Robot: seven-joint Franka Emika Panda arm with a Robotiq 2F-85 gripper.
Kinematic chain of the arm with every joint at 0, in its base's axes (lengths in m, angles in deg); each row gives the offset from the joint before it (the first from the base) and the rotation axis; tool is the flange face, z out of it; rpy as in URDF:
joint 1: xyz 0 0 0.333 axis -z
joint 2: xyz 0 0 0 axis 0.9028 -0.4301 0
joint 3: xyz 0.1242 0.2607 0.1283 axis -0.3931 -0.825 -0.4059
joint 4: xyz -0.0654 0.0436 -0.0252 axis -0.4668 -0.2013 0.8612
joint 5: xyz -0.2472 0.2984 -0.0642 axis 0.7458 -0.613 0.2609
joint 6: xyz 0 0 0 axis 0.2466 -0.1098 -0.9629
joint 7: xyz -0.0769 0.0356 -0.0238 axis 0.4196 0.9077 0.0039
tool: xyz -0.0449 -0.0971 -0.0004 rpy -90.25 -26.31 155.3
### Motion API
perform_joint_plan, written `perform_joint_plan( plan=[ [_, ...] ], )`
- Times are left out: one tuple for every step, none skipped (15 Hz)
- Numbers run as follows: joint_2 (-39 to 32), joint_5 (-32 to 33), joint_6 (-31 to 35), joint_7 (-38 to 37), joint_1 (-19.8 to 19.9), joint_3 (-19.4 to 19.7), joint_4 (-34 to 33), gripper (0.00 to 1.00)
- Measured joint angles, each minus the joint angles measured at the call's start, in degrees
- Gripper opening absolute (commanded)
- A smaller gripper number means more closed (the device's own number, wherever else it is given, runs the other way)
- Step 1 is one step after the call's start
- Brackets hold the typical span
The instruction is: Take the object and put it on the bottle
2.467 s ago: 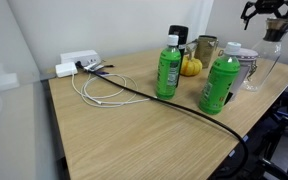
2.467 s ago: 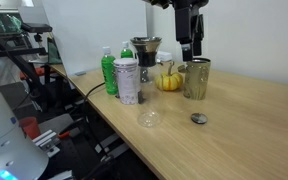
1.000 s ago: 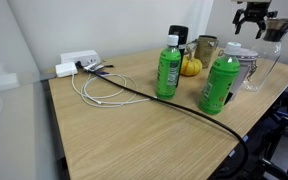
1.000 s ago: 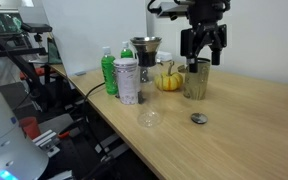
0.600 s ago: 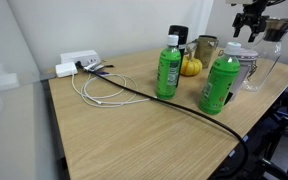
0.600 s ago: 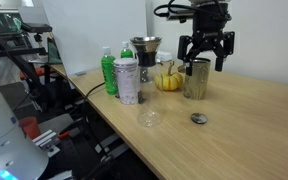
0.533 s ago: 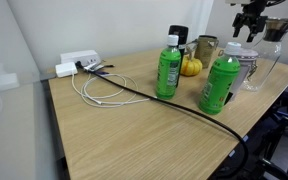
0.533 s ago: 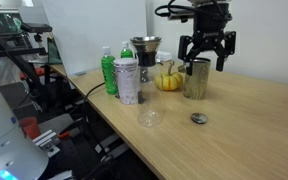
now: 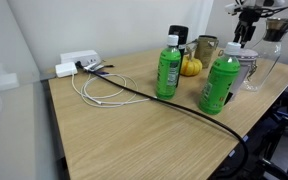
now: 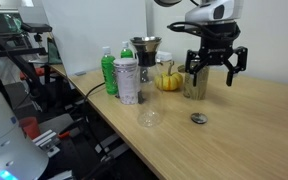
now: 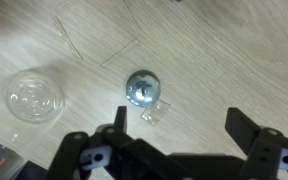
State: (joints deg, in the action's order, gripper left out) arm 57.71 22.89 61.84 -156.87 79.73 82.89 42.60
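Two fingers of the pincer [image 10: 215, 70] are spread wide, and nothing is held between them. Over the last few moments the pincer has been carried away from the metal cup [image 10: 195, 80], turned about its own axis and lowered a good way. It is now hung above the small metallic cap [image 10: 198, 118], which lies on the wooden table [image 10: 269, 135] untouched. In the wrist view the cap [image 11: 142, 88] is seen just ahead of the gap of the open pincer [image 11: 178, 122], slightly off to one side. From this it is judged that the grasp is only being lined up. A further descent and a small sideways correction are still needed before anything can be closed on.

Off to one side of the pincer, near the cap, a clear round piece [image 11: 36, 98] is seen. Whether it is a lid or an upturned glass cannot be told. Well beyond the pincer, past the cup, a green bottle [image 10: 108, 72] is stood. In an exterior view two green bottles [image 9: 168, 68] are shown, and which one is meant to receive the cap cannot be made out.

In that same view the arm above the pincer [image 9: 244, 30] is cut off by the top edge, and the cap is not visible at all. The height left between fingertips and cap cannot be read from the wrist view.
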Motion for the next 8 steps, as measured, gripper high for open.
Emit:
perform_joint_plan(
  plan=[
    [-0.7,-0.6,0.6,-1.4,-0.1,0.1,0.0,1.0],
    [-1.3,-1.0,1.2,-2.8,-0.4,0.1,-0.1,1.0],
    [-1.7,-1.2,1.7,-4.4,-0.7,0.2,-0.1,1.0],
    [-1.9,-1.2,2.0,-5.8,-1.0,0.3,-0.1,1.0],
    [-2.0,-1.4,2.1,-6.9,-1.3,0.5,-0.1,1.0],
    [-2.1,-1.4,2.2,-7.8,-1.5,0.6,0.0,1.0],
    [-2.2,-1.4,2.2,-8.6,-1.6,0.7,0.2,1.0],
    [-2.5,-1.4,2.3,-9.1,-1.6,0.8,0.3,1.0]
  ],
)
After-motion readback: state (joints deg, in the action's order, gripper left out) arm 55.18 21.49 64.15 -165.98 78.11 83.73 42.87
